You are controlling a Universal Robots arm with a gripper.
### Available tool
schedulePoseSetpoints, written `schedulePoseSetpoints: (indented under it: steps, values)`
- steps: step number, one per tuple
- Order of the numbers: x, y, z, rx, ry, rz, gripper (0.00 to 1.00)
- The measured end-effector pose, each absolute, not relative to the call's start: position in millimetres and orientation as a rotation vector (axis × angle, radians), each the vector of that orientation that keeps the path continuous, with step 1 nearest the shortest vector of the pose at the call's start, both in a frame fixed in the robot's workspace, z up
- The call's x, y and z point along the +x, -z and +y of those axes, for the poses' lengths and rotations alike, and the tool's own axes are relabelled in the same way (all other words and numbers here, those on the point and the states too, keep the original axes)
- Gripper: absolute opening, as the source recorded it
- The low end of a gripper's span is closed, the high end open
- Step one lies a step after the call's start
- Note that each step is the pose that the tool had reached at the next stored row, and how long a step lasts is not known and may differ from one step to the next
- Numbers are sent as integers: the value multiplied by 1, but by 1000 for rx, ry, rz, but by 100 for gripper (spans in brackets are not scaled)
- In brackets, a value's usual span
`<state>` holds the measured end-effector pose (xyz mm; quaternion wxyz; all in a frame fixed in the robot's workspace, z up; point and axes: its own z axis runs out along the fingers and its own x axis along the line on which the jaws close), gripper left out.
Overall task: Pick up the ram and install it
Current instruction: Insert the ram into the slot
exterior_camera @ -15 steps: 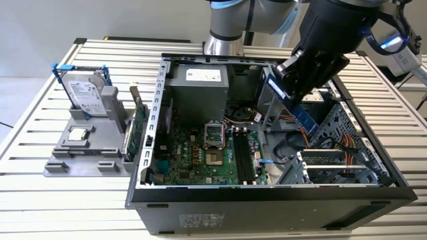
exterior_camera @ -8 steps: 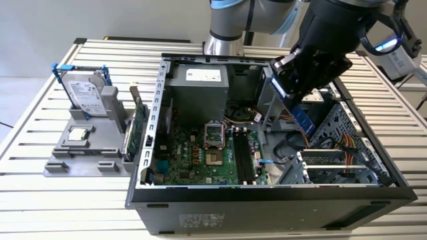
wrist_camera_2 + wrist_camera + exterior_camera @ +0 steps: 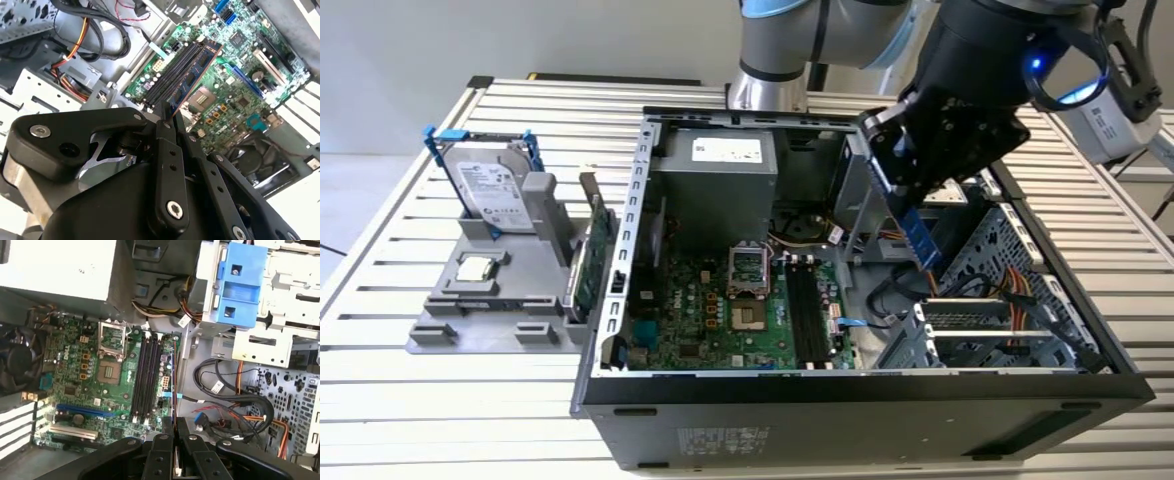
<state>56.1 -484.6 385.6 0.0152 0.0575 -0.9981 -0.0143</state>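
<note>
We see the gripper in the upper right of the exterior view, its fingers pinched shut on the ram. The ram is a thin blue stick that hangs down from the gripper over the open computer case. It sits toward the exterior view's right of the black memory slots on the green motherboard, and it is in none of them. In the second wrist view the ram juts out past the closed fingers toward those slots.
</note>
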Motion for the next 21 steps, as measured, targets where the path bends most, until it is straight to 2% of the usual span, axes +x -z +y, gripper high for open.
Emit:
schedulePoseSetpoints:
  steps: [21]
  values:
    - [56,-379,-485,23,46,-3117,0]
